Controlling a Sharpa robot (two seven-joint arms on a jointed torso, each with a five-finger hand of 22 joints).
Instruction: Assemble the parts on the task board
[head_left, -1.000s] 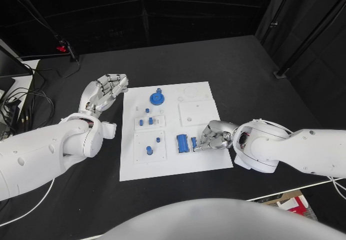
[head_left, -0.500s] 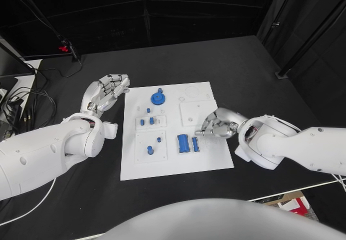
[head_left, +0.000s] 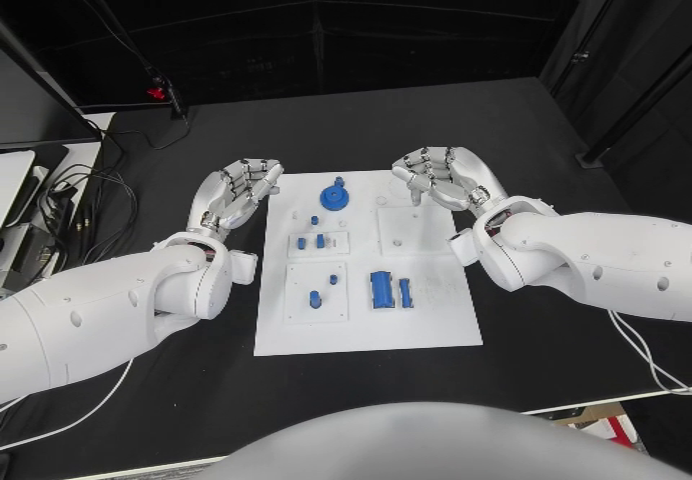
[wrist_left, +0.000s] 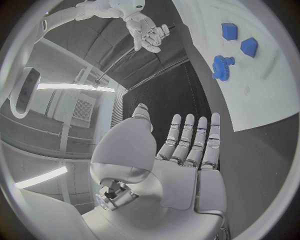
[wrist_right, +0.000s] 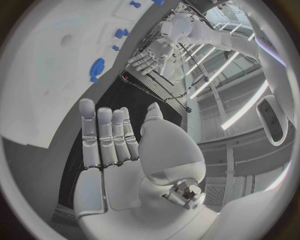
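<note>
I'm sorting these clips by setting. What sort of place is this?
Probably a robotics lab or test cell: a black table with dark curtains behind, a white task board holding small blue parts, and loose cables beside it.

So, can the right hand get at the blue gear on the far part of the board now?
Probably yes. The right hand is open and holds nothing, and it hovers beside the blue gear with only bare task board between them.
</note>
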